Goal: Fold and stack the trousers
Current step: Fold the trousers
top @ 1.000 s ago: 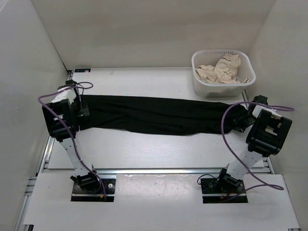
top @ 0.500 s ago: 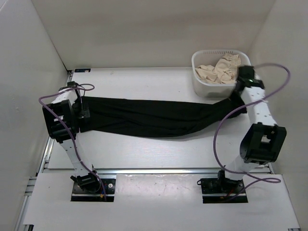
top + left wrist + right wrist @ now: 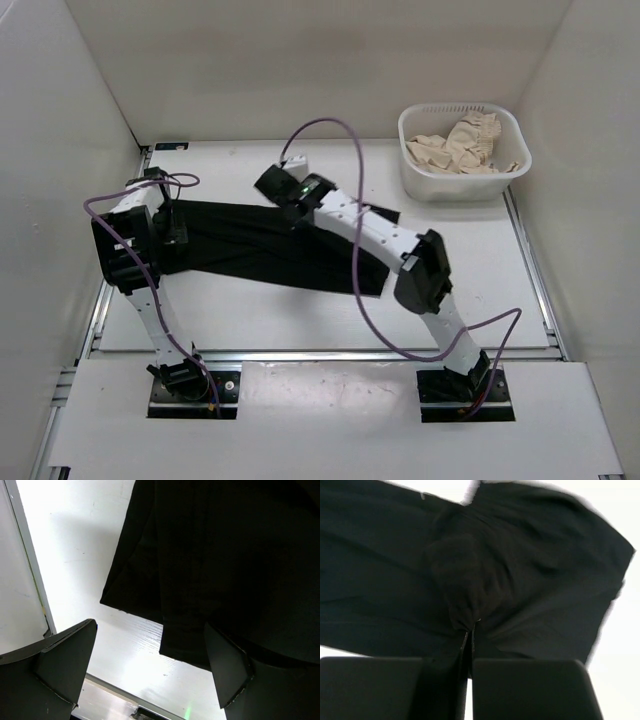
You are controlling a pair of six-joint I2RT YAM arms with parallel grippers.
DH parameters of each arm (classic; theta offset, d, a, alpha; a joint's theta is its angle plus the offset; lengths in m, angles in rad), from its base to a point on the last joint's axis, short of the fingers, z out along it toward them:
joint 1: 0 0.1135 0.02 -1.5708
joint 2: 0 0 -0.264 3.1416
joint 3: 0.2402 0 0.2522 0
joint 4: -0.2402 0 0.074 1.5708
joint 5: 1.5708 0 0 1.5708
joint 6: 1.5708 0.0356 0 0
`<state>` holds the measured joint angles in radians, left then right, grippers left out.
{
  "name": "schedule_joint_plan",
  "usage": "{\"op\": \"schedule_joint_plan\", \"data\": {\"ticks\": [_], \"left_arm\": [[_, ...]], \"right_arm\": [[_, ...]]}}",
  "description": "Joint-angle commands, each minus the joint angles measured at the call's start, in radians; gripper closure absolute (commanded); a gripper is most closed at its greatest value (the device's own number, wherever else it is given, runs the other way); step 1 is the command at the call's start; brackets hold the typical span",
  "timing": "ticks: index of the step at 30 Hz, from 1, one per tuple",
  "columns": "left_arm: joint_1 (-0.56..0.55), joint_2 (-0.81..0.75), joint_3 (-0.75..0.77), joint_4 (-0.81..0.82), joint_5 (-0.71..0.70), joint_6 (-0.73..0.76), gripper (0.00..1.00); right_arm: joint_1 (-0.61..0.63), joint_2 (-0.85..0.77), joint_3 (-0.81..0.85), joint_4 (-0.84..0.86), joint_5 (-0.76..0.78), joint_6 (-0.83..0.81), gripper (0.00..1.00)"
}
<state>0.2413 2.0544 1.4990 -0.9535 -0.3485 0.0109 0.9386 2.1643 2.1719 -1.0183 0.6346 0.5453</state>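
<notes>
Right claw (image 3: 281, 189): fingers closed flat on a pinched bunch of the trousers (image 3: 240, 245); the rest of the garment spreads below and ahead of it.

Left claw (image 3: 150, 626): spread wide, gripping nothing. The trouser end lies just ahead of it, partly between its fingers.

Risk: that end lies unpinned on the worktop (image 3: 260, 310), so drag from the carried fold could shift it. The thin fabric may also slip from the pinch.
</notes>
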Motion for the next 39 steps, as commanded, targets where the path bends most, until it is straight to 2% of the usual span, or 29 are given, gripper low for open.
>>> {"op": "schedule_joint_plan", "data": {"ticks": [1, 5, 9, 11, 12, 13, 14, 15, 16, 18, 19, 20, 23, 24, 26, 27, 28, 29, 30, 31, 34, 36, 39], "left_arm": [[-0.005, 0.021, 0.006, 0.056, -0.009, -0.011, 0.00], [-0.005, 0.021, 0.006, 0.056, -0.009, -0.011, 0.00], [-0.005, 0.021, 0.015, 0.056, -0.009, -0.011, 0.00], [-0.005, 0.021, 0.015, 0.056, 0.000, -0.011, 0.00], [-0.005, 0.021, 0.015, 0.056, 0.000, -0.011, 0.00], [-0.005, 0.021, 0.015, 0.056, 0.000, -0.011, 0.00], [-0.005, 0.021, 0.015, 0.056, 0.000, -0.011, 0.00], [-0.005, 0.021, 0.015, 0.056, 0.000, -0.011, 0.00], [-0.005, 0.021, 0.015, 0.056, 0.000, -0.011, 0.00], [-0.005, 0.012, 0.015, 0.056, 0.000, -0.011, 0.00], [-0.005, 0.012, 0.015, 0.056, 0.000, -0.011, 0.00], [-0.005, 0.012, 0.015, 0.056, 0.000, -0.011, 0.00], [0.006, 0.003, 0.015, 0.056, -0.009, -0.011, 0.00], [0.006, 0.003, 0.006, 0.056, -0.009, -0.011, 0.00], [0.006, 0.003, 0.006, 0.056, -0.009, -0.011, 0.00], [0.006, -0.006, 0.006, 0.056, -0.009, -0.011, 0.00], [0.006, -0.007, 0.006, 0.056, -0.009, -0.011, 0.00], [0.006, -0.007, 0.006, 0.056, 0.000, -0.011, 0.00], [0.006, -0.017, -0.005, 0.047, 0.000, -0.011, 0.00], [0.006, -0.017, -0.005, 0.047, 0.000, -0.011, 0.00], [0.006, -0.017, -0.028, 0.047, 0.000, -0.011, 0.00], [0.006, -0.027, -0.048, 0.047, 0.000, -0.011, 0.00], [0.015, -0.027, -0.048, 0.047, 0.000, -0.011, 0.00]], "right_arm": [[0.052, 0.043, 0.112, -0.048, 0.005, 0.136, 1.00], [0.109, 0.022, 0.005, 0.098, -0.081, 0.171, 1.00], [0.123, 0.087, 0.042, 0.067, -0.121, 0.183, 1.00], [0.135, 0.101, 0.023, 0.115, -0.211, 0.165, 1.00], [0.149, 0.120, 0.023, 0.133, -0.232, 0.135, 0.96], [0.149, 0.135, 0.023, 0.145, -0.252, 0.108, 0.91], [0.161, 0.150, 0.044, 0.158, -0.286, 0.076, 0.82], [0.161, 0.184, 0.086, 0.158, -0.359, 0.047, 0.68], [0.161, 0.195, 0.104, 0.158, -0.406, -0.011, 0.45], [0.161, 0.195, 0.118, 0.158, -0.481, -0.065, 0.26], [0.170, 0.178, 0.118, 0.149, -0.495, -0.109, 0.10], [0.170, 0.152, 0.103, 0.139, -0.472, -0.123, 0.03], [0.170, -0.025, -0.059, 0.139, -0.396, -0.130, 0.01], [0.170, -0.140, -0.114, 0.139, -0.313, -0.105, 0.01], [0.134, -0.315, -0.320, 0.139, -0.256, 0.035, 0.01], [0.077, -0.367, -0.477, 0.126, -0.256, 0.101, 0.01], [0.045, -0.418, -0.568, 0.126, -0.280, 0.216, 0.01], [0.014, -0.513, -0.660, 0.144, -0.361, 0.258, 0.01], [-0.044, -0.559, -0.751, 0.214, -0.396, 0.292, 0.01], [-0.076, -0.604, -0.915, 0.256, -0.429, 0.321, 0.01], [-0.213, -0.774, -1.178, 0.452, -0.577, 0.436, 0.01], [-0.285, -0.802, -1.270, 0.597, -0.653, 0.459, 0.01], [-0.307, -0.791, -1.356, 0.716, -0.725, 0.472, 0.01]]}}
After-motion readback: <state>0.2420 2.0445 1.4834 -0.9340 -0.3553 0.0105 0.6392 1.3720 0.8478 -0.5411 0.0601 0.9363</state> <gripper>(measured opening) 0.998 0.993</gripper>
